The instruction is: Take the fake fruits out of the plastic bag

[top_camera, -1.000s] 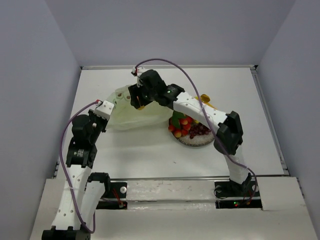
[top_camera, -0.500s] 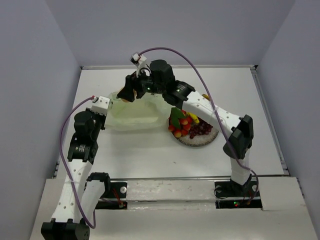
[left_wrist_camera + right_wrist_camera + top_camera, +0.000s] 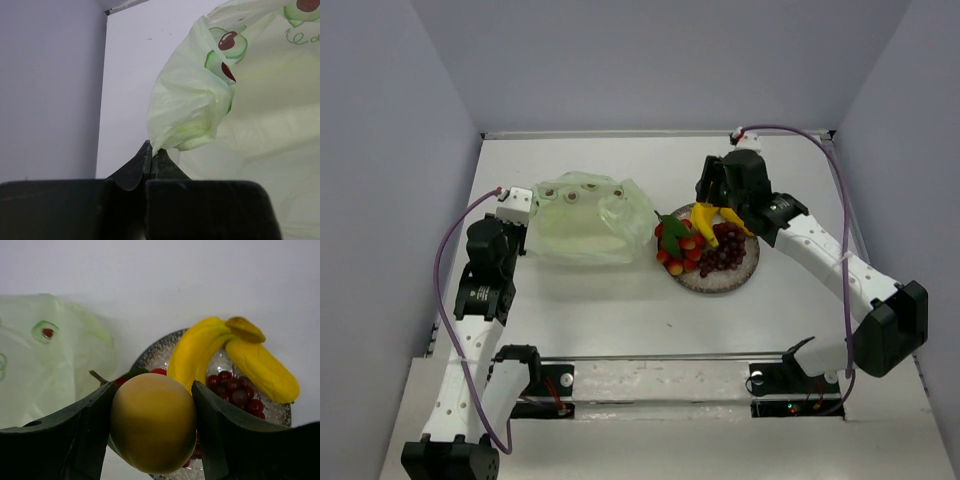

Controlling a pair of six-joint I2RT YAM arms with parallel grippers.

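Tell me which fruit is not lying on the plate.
The round yellow-orange fruit, clamped in the right tool; the bananas, grapes and red fruits all lie on the plate.

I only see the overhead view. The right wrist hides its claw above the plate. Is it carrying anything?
Observer: Yes. The right claw is clamped on a round yellow-orange fruit, not yet released.
Reviewer: And the left claw, beside the bag?
Observer: The left claw is shut, pinching a bunched edge of the plastic bag.
Reviewer: What are those spots on the bag?
Observer: Printed avocado halves with brown pits.
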